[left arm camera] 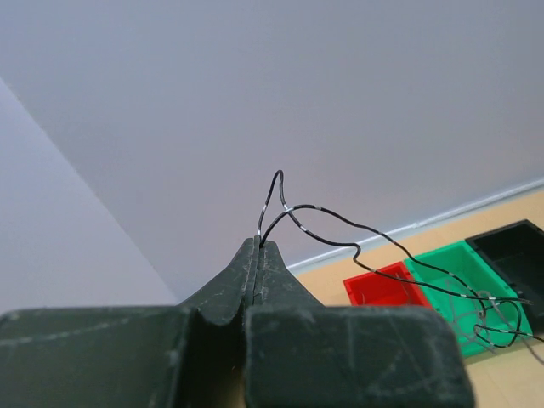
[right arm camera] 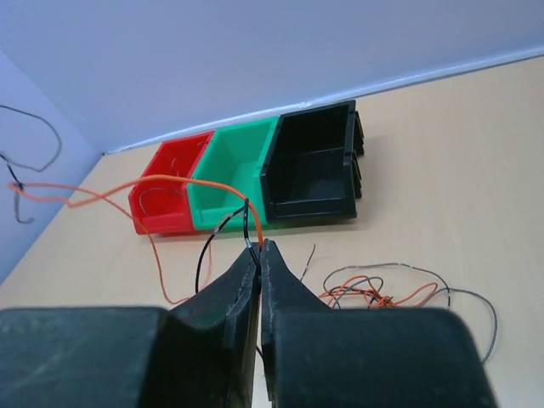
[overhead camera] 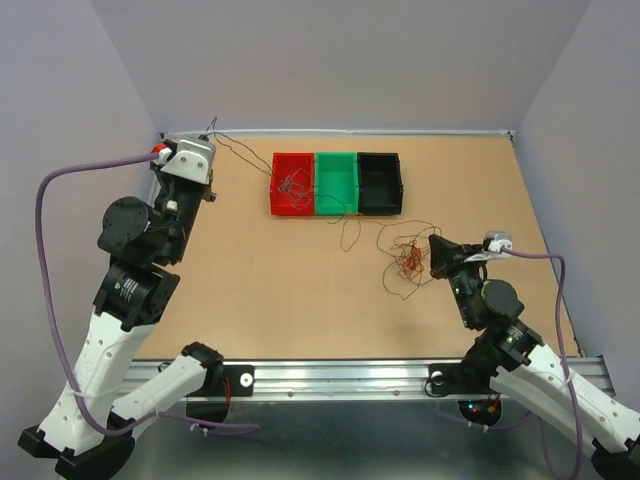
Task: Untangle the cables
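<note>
A clump of thin orange-red and dark cables (overhead camera: 408, 256) lies on the table right of centre. My right gripper (overhead camera: 434, 240) sits at its right edge. In the right wrist view it (right arm camera: 259, 245) is shut on an orange wire (right arm camera: 170, 180) and a black wire that rise from its tips, with the rest of the clump (right arm camera: 374, 293) on the table to the right. My left gripper (overhead camera: 209, 131) is raised at the far left corner, shut (left arm camera: 258, 241) on a dark wire (left arm camera: 316, 209). That wire (overhead camera: 243, 152) runs down to a small tangle hanging in the air between my grippers.
Three bins stand in a row at the back centre: red, green (overhead camera: 336, 163) and black (overhead camera: 380, 205). A loose wire loop trails from the hanging tangle toward the clump. Walls close in the back and both sides.
</note>
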